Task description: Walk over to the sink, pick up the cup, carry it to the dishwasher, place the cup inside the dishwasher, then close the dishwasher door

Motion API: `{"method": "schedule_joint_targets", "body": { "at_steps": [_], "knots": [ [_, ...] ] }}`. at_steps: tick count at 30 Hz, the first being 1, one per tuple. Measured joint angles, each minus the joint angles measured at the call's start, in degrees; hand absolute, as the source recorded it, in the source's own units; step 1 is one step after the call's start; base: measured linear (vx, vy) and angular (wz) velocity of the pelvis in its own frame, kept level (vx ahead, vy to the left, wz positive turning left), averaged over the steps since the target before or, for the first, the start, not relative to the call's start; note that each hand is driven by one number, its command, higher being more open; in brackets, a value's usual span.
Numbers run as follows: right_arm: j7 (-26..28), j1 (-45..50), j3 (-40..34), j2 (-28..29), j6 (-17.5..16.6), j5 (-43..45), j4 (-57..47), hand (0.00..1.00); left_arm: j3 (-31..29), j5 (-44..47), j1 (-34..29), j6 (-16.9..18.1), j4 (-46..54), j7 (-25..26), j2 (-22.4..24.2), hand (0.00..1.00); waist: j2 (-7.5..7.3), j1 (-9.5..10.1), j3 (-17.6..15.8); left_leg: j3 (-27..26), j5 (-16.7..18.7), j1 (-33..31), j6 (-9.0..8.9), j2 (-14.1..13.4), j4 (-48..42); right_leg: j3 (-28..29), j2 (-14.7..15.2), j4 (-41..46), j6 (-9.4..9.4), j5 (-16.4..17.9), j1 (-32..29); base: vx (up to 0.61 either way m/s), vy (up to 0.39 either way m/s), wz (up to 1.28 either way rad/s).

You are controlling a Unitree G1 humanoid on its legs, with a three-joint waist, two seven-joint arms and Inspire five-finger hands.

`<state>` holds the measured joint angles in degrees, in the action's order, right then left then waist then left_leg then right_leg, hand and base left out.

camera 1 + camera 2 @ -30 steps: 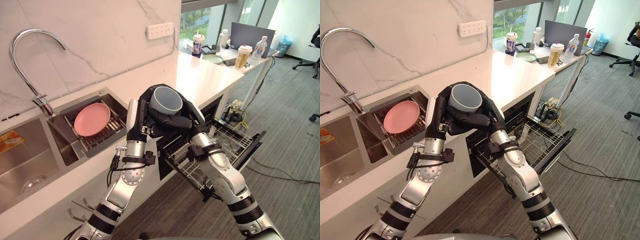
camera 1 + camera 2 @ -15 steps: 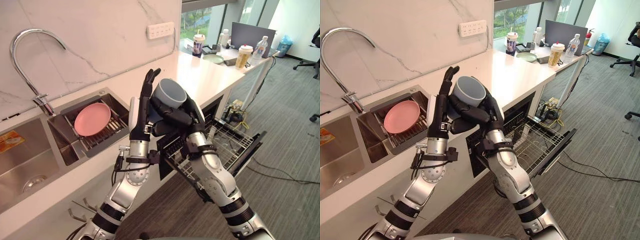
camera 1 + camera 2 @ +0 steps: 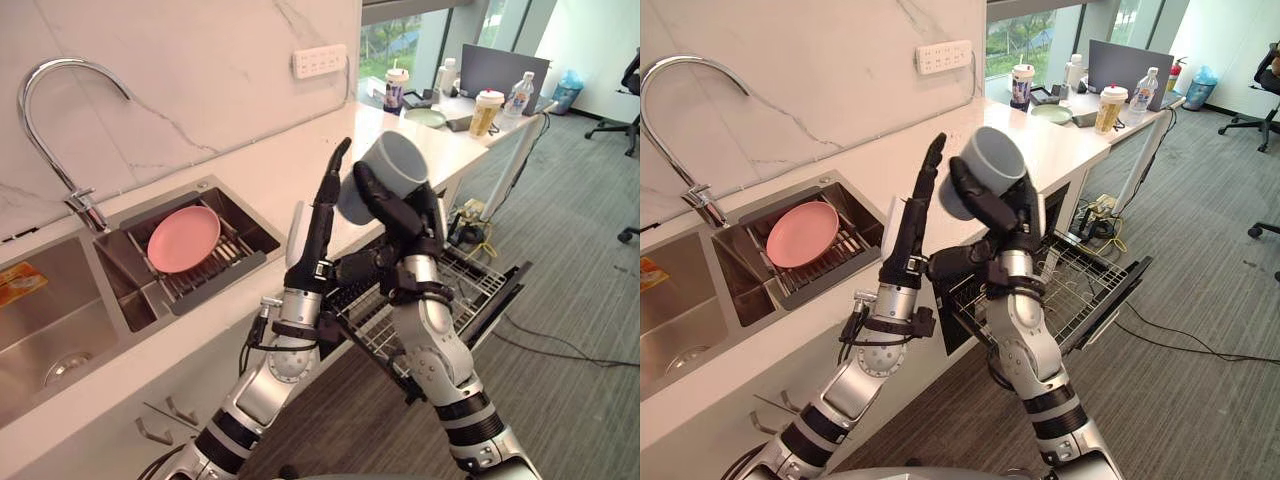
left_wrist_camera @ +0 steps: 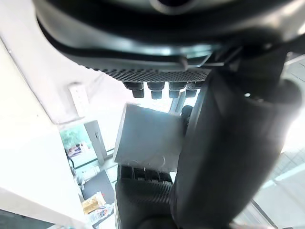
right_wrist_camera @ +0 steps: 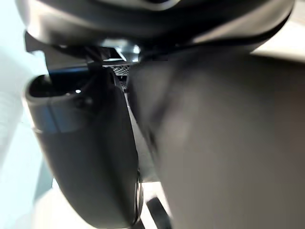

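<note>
You are standing in an office kitchenette. A steel sink [image 3: 60, 310] with a curved tap [image 3: 87, 208] is set in a white worktop [image 3: 270, 175] under a marble wall [image 3: 200, 70]. An open dishwasher [image 3: 480, 285] sits below. Beyond, a desk [image 3: 520, 125] carries a monitor [image 3: 505, 72]. An office chair [image 3: 628, 90] stands on the carpet floor [image 3: 580, 350].

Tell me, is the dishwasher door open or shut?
Open. The dishwasher door hangs down with the wire rack pulled out over it, while the right hand grips the cup higher up.
</note>
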<state>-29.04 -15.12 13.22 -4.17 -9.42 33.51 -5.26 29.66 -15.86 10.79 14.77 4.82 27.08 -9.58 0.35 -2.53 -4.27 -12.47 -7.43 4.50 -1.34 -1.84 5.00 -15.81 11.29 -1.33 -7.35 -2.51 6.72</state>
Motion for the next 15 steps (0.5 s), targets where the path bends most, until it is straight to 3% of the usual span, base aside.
{"method": "schedule_joint_targets", "body": {
  "at_steps": [7, 11, 15],
  "knots": [
    [-6.5, 0.0, -8.4, 0.0, -2.1, -2.3, 0.1, 0.0, 0.0, 0.1, -1.7, 1.1, 0.1, -2.0, 0.0, 1.0, 0.0, -0.06, 0.0, -0.5, 0.0, 0.0, -0.02, -0.1, 0.0, 0.5, -0.1, -0.3, 0.13, -0.1, -0.2, 0.0, 0.0, -0.03],
    [-7.2, 0.8, -11.9, -0.5, -2.1, -4.5, 0.1, 0.0, -0.1, 0.2, -4.2, 1.0, 1.8, -3.3, 0.0, 1.0, 0.0, -0.21, 0.0, -0.9, 0.0, 0.0, -0.06, -0.1, 0.0, 0.8, -0.2, -0.8, 0.25, -0.4, -0.2, 0.0, 0.0, -0.05],
    [-6.1, 4.8, -17.0, -2.0, -2.1, -7.0, 0.1, 0.0, -0.8, 4.8, -8.1, 0.9, 3.4, -8.7, 0.4, 1.0, -0.02, -0.15, 0.0, -0.9, 0.1, 0.0, -0.08, -0.1, 0.3, 0.8, -0.1, -0.8, 0.26, -0.4, -0.2, 0.0, 0.0, 0.0]
  ]
}}
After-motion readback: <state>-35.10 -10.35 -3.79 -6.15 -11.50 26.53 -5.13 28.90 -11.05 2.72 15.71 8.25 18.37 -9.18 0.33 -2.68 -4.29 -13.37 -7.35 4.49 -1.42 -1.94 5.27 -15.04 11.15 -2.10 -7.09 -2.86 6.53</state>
